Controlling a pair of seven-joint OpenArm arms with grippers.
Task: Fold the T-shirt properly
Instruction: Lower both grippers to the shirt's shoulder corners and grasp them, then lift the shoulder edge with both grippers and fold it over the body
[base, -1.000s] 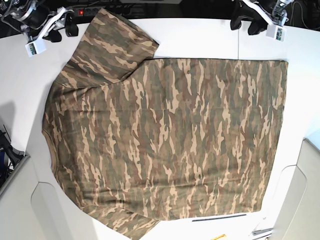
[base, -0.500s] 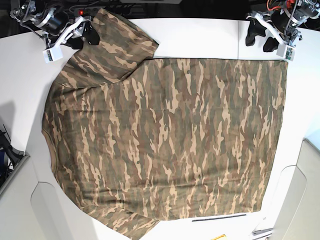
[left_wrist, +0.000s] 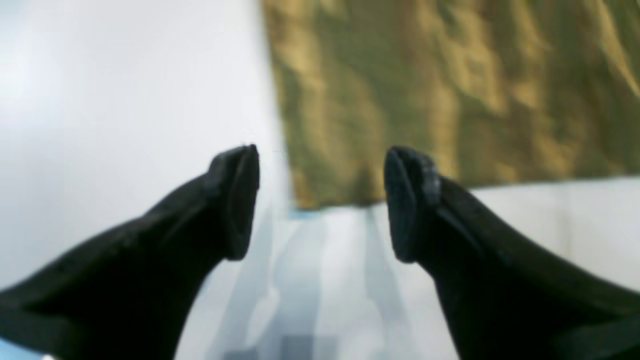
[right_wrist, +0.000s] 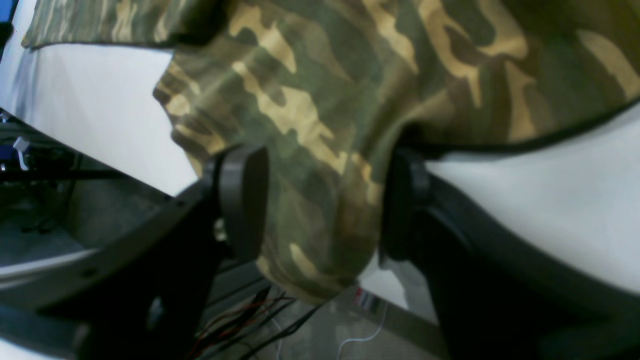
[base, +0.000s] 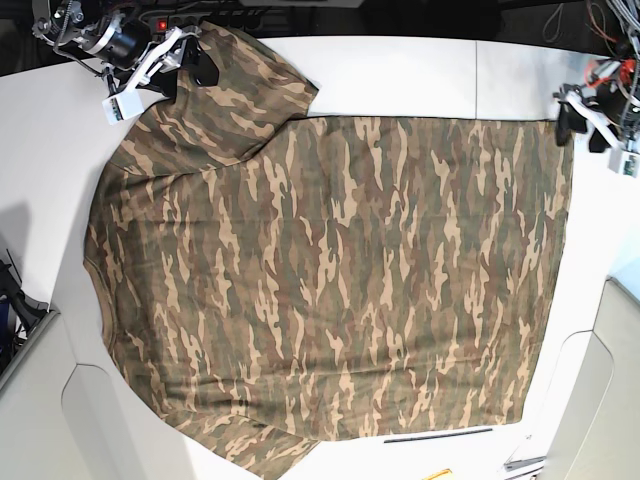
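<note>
The T-shirt was spread flat across the tabletop, so the right end effector, jaws spread, straddled the sleeve at the frame's upper left, while the left end effector, spread and empty, was aimed at the hem corner.

We see a white table with rounded cut-outs along its near edge, evenly lit from above; beyond its far edge lies a dark strip holding a black power strip with a red light; cables trail over grey floor.
</note>
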